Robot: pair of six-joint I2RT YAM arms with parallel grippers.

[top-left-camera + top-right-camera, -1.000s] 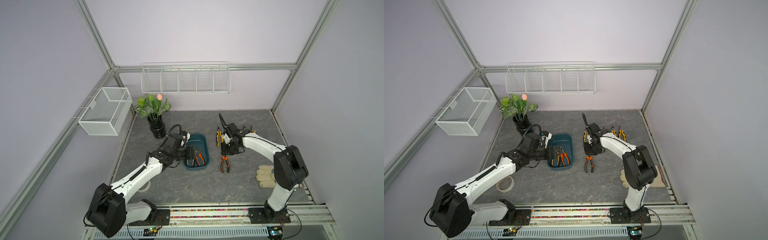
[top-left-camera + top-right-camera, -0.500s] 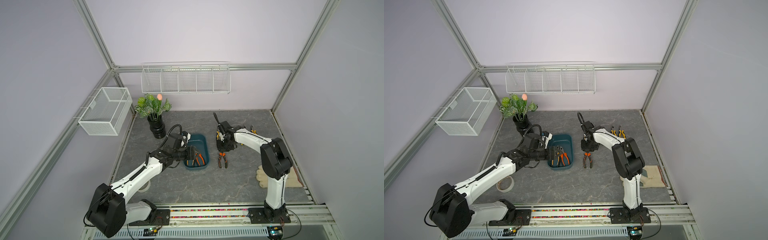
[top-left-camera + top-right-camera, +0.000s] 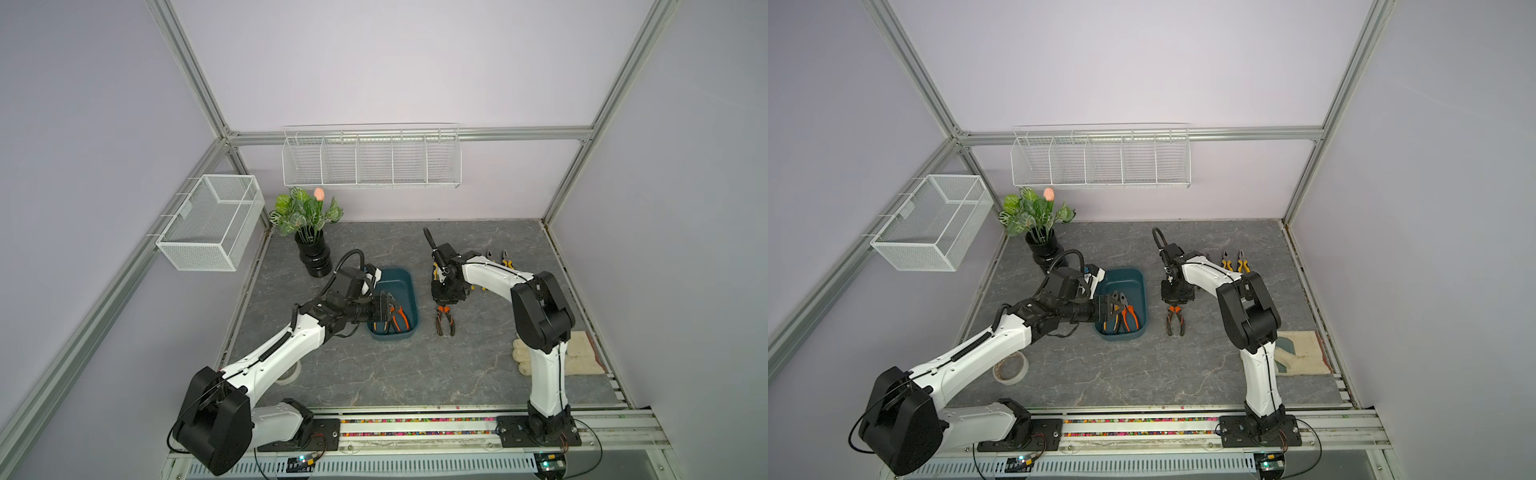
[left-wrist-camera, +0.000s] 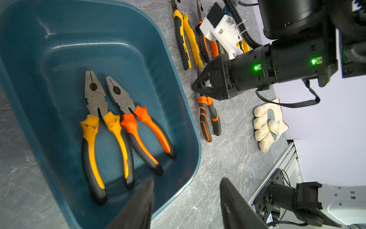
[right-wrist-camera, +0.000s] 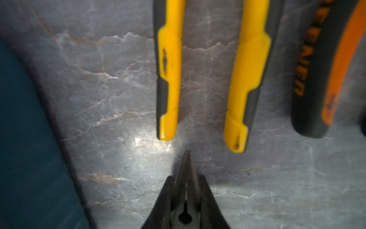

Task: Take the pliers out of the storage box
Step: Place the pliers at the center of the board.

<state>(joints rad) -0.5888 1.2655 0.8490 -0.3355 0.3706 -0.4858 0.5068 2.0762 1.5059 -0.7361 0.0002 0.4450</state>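
Table (image 3: 374,374): grey marble.
Box (image 3: 400,277): 2 pliers (image 4: 111,119) inside.
Left gripper (image 4: 186,180): open, empty.
Right gripper (image 4: 195,87): pinching long-nose pliers (image 4: 204,121), box's 3 o'clock.

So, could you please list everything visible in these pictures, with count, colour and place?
storage box: one, dark teal, middle of the table.
pliers in the box: two, yellow-and-black and orange-and-black, side by side.
long-nose pliers: one, orange-and-black, on the table right of the box.
other pliers: at least four, yellow-and-black or orange-and-black, on the table behind those; the right arm hides some.
glove: one, cream, near right corner.
tape roll: one, pale, near left.
plant: one, green, in a black vase, back left.
mesh basket: one, white, hanging at the left.
wire rack: one, white, high at the back.
left gripper: one, black, open above the box.
right gripper: one, black, shut on the long-nose pliers.
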